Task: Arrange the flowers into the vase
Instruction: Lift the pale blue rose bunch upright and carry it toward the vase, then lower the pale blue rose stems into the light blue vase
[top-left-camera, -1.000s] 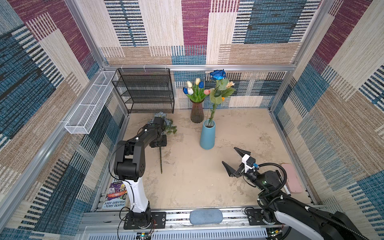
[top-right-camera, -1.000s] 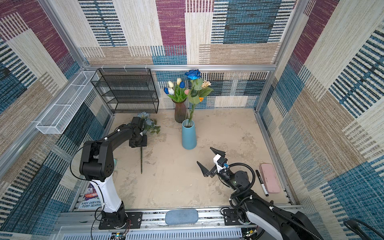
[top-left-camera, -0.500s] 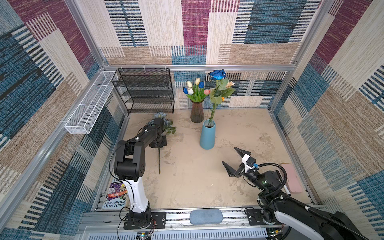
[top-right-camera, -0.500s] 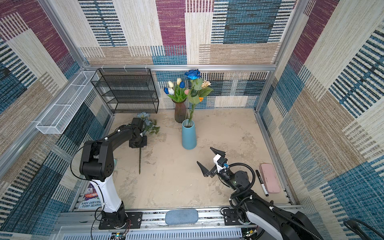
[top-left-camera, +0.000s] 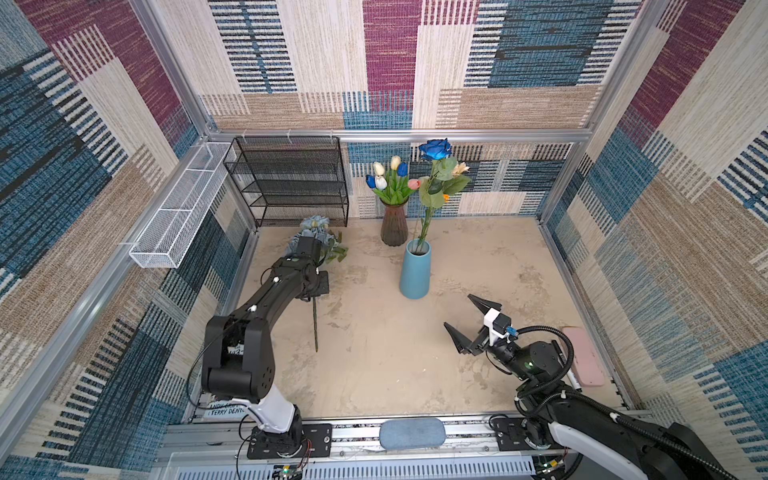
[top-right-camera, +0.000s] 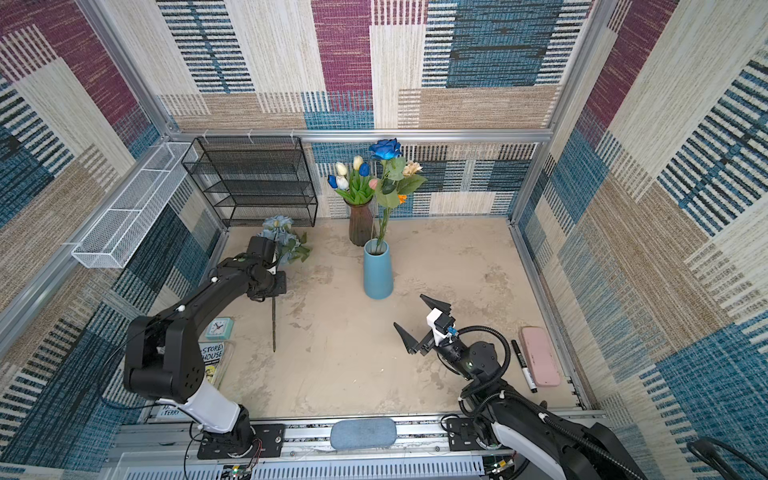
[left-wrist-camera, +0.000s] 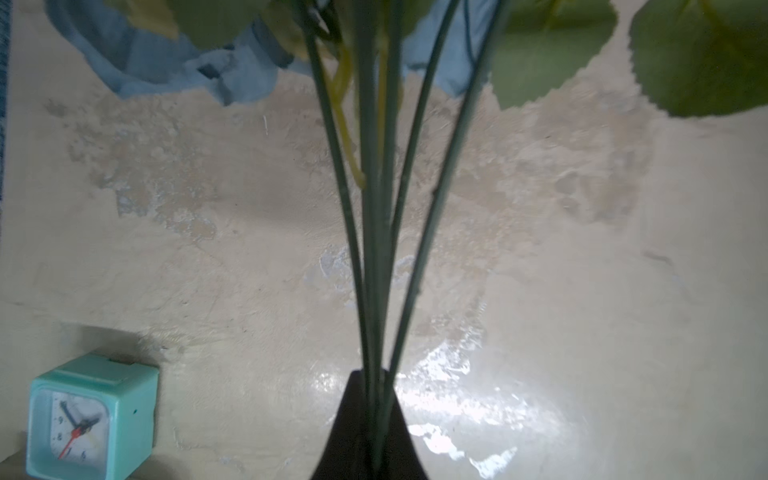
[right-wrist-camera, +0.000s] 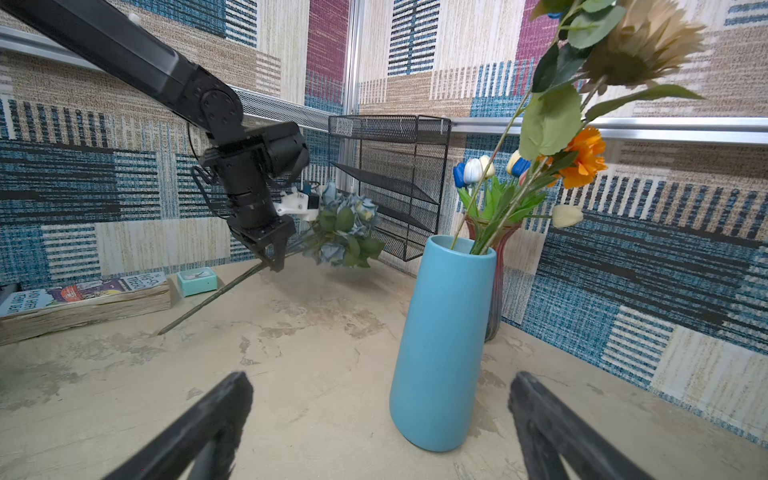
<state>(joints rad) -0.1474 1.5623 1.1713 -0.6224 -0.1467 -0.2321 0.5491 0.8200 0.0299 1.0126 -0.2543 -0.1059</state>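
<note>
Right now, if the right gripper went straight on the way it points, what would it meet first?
Most likely the blue vase, standing ahead of the right gripper and within its open span, though depth is unclear.

A black mesh shelf rack (top-left-camera: 291, 178) stood against the back wall. Just beside the rack, a white wire basket (top-left-camera: 178, 216) hung along the side wall. In front of the rack, by that same wall, a small turquoise clock (top-right-camera: 218, 328) sat next to some books (top-right-camera: 211, 358). Well apart from the rack, diagonally across the floor, lay a pink case (top-right-camera: 540, 355) with a black marker (top-right-camera: 524, 366) just beside it.
</note>
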